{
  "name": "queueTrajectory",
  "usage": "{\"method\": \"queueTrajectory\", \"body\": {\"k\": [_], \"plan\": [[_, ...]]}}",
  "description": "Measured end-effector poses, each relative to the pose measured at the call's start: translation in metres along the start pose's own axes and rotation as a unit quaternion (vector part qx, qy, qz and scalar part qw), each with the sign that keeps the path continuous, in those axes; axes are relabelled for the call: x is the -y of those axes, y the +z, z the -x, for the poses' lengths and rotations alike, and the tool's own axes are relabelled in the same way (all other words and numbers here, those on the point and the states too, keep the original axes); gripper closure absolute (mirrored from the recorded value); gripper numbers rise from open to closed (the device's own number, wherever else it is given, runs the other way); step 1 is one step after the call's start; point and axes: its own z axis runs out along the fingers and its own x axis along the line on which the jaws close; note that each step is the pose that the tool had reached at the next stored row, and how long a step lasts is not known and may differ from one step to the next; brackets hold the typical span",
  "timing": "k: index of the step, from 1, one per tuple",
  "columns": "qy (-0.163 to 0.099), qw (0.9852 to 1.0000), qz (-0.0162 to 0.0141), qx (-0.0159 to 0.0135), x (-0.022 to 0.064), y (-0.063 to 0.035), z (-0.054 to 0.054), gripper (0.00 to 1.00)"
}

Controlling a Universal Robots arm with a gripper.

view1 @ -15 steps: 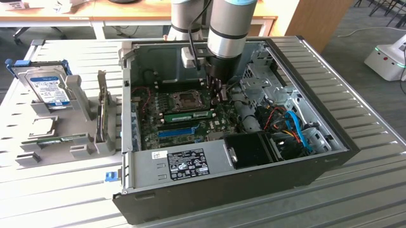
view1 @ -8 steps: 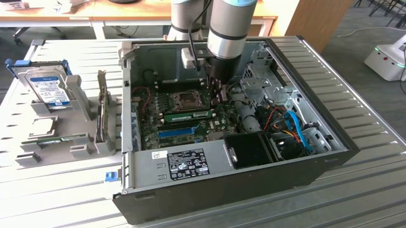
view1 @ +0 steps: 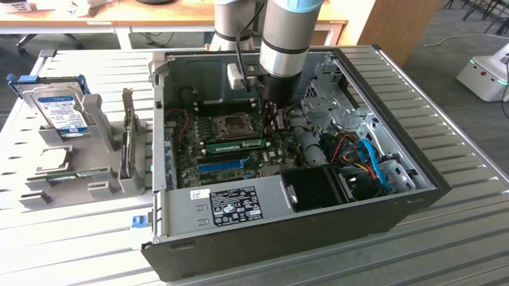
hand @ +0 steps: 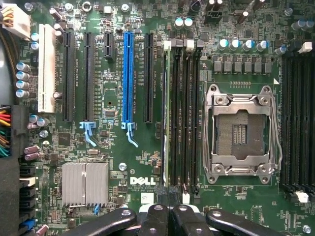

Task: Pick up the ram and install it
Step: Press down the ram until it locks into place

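Note:
The ram is a thin green stick lying along a memory slot beside the bare CPU socket, inside the open computer case. The wrist view looks down on it edge-on, and the ram lines up with the black slots next to it. My gripper is shut, its fingertips meeting right over the near end of the stick. I cannot tell whether they pinch it, press on it or hover just above. In the exterior view the arm reaches straight down into the case and hides the gripper's tip.
A grey parts holder left of the case carries a blue-labelled hard drive, a second green stick and a dark part standing on edge. Cables, a black fan housing and drive cages crowd the case's right side.

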Motion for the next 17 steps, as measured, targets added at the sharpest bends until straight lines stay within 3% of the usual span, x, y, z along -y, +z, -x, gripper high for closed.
{"method": "queueTrajectory", "body": {"k": [17], "plan": [[0.0,1.0,0.0,-0.0001,0.0,0.0047,0.0025,0.9]]}}
